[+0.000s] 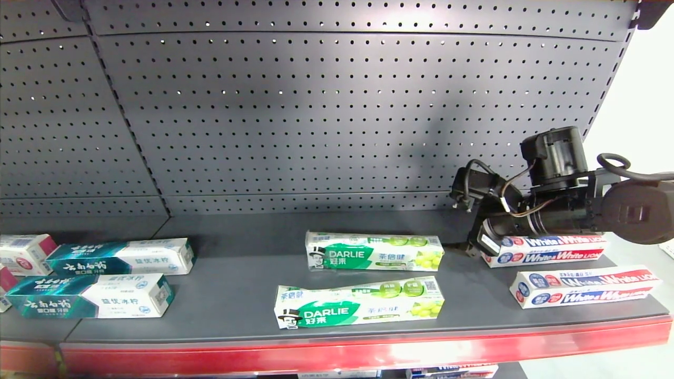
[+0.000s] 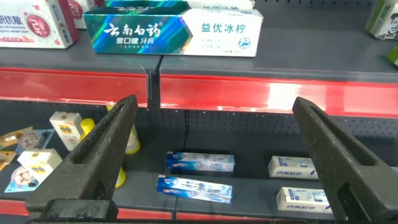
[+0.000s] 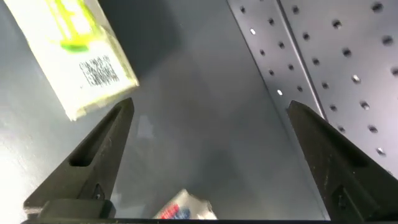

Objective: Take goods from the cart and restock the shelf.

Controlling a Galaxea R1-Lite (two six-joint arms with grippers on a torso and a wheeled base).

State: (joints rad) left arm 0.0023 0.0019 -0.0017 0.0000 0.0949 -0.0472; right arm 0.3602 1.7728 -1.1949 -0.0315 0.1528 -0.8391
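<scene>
The shelf is a grey deck with a pegboard behind it and a red strip along its front edge. A lower shelf sits beneath it. The right arm comes in from the right, above the rear of the deck.

At mid-deck, the rear green box lies flat with the front green box ahead of it. To the right, the rear white box lies partly under the arm, and the front white box lies nearer the strip. On the left are two teal boxes, one behind the other, with a pink box beside them. Blue boxes lie on the lower shelf.

The right gripper hangs low over bare deck near the pegboard. It is between the rear green and rear white boxes, with its fingers spread wide and nothing between them. The left gripper is below deck level, facing the strip, and is also wide apart and empty.
</scene>
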